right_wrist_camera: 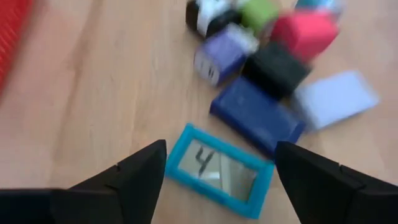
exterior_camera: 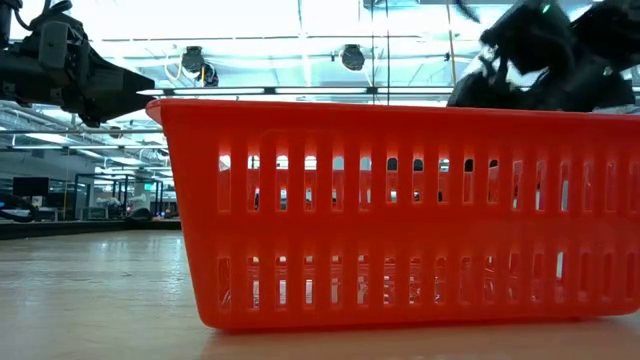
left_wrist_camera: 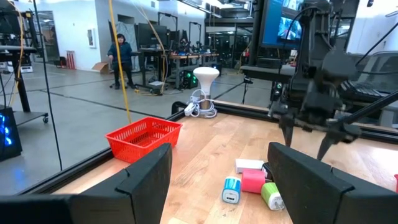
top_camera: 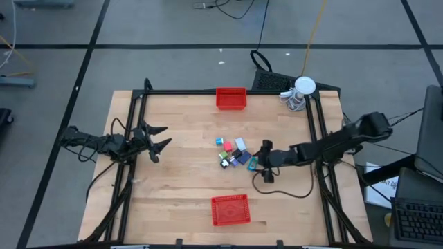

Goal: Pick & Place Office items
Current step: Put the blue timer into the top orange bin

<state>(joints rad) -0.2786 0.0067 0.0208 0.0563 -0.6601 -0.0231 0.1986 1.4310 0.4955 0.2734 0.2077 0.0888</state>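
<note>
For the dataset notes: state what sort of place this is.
Likely a robotics lab or workshop: a framed wooden table on a taped concrete floor, workbenches with monitors behind, and a person standing among equipment.

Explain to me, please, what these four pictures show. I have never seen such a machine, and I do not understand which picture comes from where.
It is a robot with two dark arms at a wooden table. One picture looks down from above, one looks level across the table, close behind a red basket, and two come from cameras on the wrists. A pile of small office items lies mid-table. The right gripper is open beside the pile, over a teal-framed item, holding nothing. The left gripper waits open at the left side. A second red basket stands at the far edge, near a white round object.
</note>
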